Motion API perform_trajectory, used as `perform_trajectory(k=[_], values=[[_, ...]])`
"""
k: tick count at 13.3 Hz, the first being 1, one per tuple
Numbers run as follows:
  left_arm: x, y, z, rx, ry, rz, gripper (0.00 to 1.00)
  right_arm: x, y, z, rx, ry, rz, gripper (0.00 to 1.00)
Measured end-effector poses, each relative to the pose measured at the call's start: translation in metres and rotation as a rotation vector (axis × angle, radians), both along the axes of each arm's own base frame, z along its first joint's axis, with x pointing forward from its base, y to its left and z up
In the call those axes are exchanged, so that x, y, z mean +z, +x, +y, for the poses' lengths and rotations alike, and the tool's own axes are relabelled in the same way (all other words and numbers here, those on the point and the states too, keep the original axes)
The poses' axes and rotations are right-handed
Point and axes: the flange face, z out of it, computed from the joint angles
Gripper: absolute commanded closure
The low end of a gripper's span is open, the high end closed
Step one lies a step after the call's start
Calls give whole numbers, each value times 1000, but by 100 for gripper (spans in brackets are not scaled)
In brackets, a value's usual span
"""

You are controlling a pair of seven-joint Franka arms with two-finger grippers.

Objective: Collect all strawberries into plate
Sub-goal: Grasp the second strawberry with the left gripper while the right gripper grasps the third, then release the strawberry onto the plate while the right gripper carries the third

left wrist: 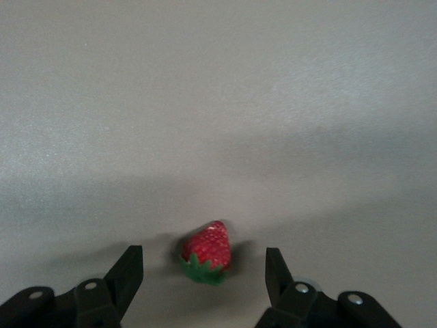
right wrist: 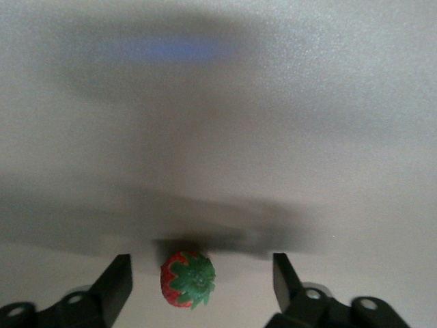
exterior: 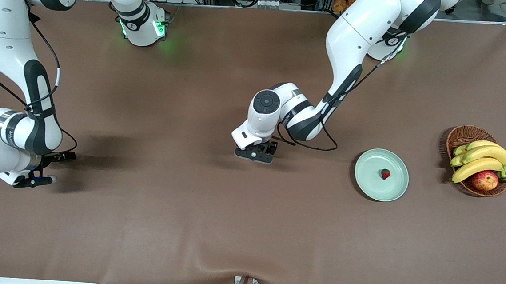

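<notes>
The pale green plate (exterior: 368, 179) lies toward the left arm's end of the table with one strawberry (exterior: 385, 173) on it. My left gripper (exterior: 257, 155) is low over the middle of the table. In the left wrist view it (left wrist: 203, 277) is open, with a second strawberry (left wrist: 207, 251) lying on the table between its fingers, untouched. My right gripper (exterior: 37, 177) is low at the right arm's end. It (right wrist: 198, 283) is open around a third strawberry (right wrist: 186, 279), cap up, also untouched. Both of these berries are hidden in the front view.
A brown wicker basket (exterior: 462, 135) with bananas (exterior: 479, 160) and a red-yellow apple (exterior: 485, 179) stands beside the plate, toward the left arm's end. The brown table cover (exterior: 184, 226) has a small bracket at its near edge.
</notes>
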Motion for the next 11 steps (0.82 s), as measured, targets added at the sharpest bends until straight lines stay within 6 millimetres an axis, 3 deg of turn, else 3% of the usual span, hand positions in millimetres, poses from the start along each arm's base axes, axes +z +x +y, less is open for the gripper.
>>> perform_trajectory(k=[1, 3, 6, 7, 9, 11], values=[[-4, 0, 1, -4, 6, 0, 32, 0, 0, 1, 1, 1, 0, 95], [-9, 0, 1, -7, 5, 2, 39, 0, 0, 2, 16, 6, 2, 100], [-12, -1, 2, -8, 7, 5, 88, 0, 1, 3, 29, 12, 4, 100], [-13, -1, 2, -8, 7, 5, 100, 0, 0, 4, 27, 15, 7, 100], [-10, 1, 1, -5, 3, 0, 100, 1, 0, 11, -7, 65, 22, 100], [1, 16, 9, 19, -3, -14, 100, 16, 11, 44, -81, 204, 18, 100]])
